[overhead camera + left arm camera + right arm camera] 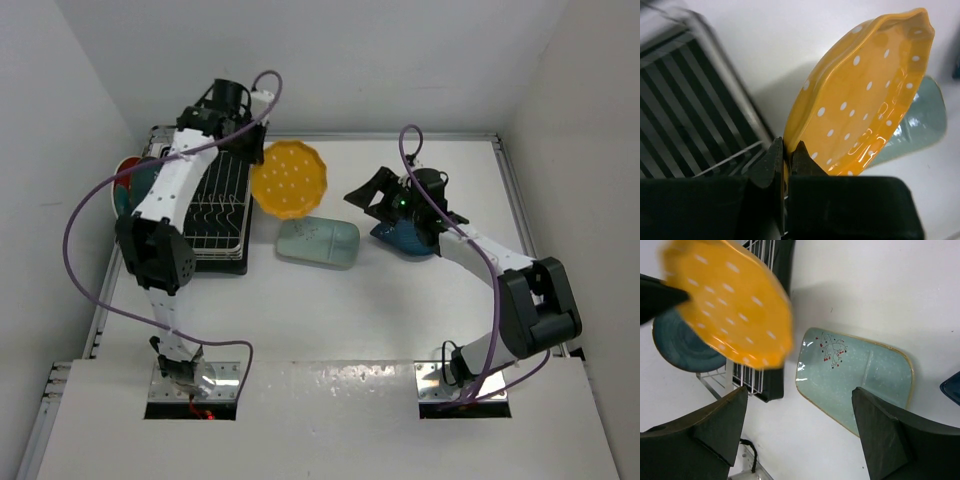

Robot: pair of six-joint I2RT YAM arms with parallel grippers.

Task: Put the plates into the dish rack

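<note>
Left claw point(786, 151) is clamped tight on the rim of the yellow dotted plate point(865, 100), holding it tilted just beside the dish rack point(690, 110). Right claw point(799, 405) hangs wide open and empty above the pale blue plate point(855, 365), which lies flat on the counter point(865, 290).

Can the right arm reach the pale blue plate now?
Probably yes: the right pincer hangs open, aimed at the pale blue plate, nothing lies on it, and the left pincer holds the yellow plate aside.

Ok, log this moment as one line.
left gripper: shut on yellow plate | right gripper: open, empty | yellow plate: beside dish rack, not loaded
</note>
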